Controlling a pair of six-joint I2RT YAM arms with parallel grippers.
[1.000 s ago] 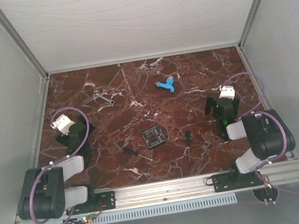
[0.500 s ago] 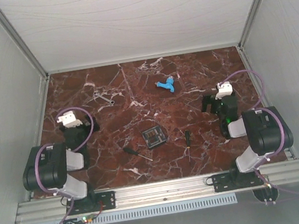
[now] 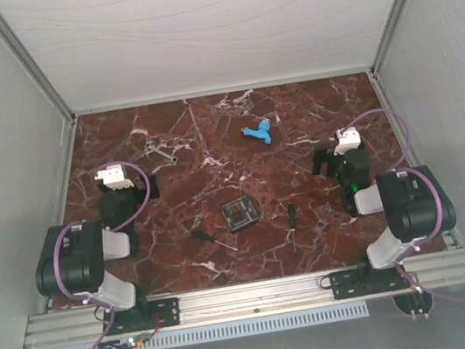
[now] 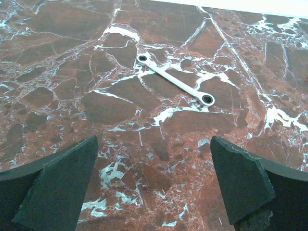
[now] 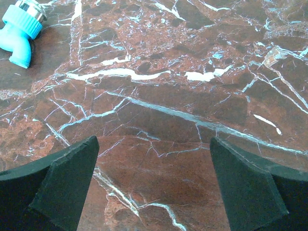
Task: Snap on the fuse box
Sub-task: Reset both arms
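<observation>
The left arm (image 3: 79,265) has swung up and forward over the last second, and its wrist now looks at the wrench (image 4: 174,80). The right arm (image 3: 410,204) has barely shifted. Both sets of jaws stand spread wide, holding nothing. The fuse box (image 3: 240,213) sits untouched mid-desk (image 3: 215,173), between the left screwdriver (image 3: 213,235) and the right screwdriver (image 3: 292,213), well apart from both arms. Only the approach has begun.

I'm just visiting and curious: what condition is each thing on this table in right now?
Fuse box: lying flat, untouched; lid state unclear.
Left arm: jaws open, empty.
Right arm: jaws open, empty.
Wrench: lying flat, loose.
Blue piece: lying loose.
Long screwdriver: lying flat.
Short screwdriver: lying flat.
</observation>
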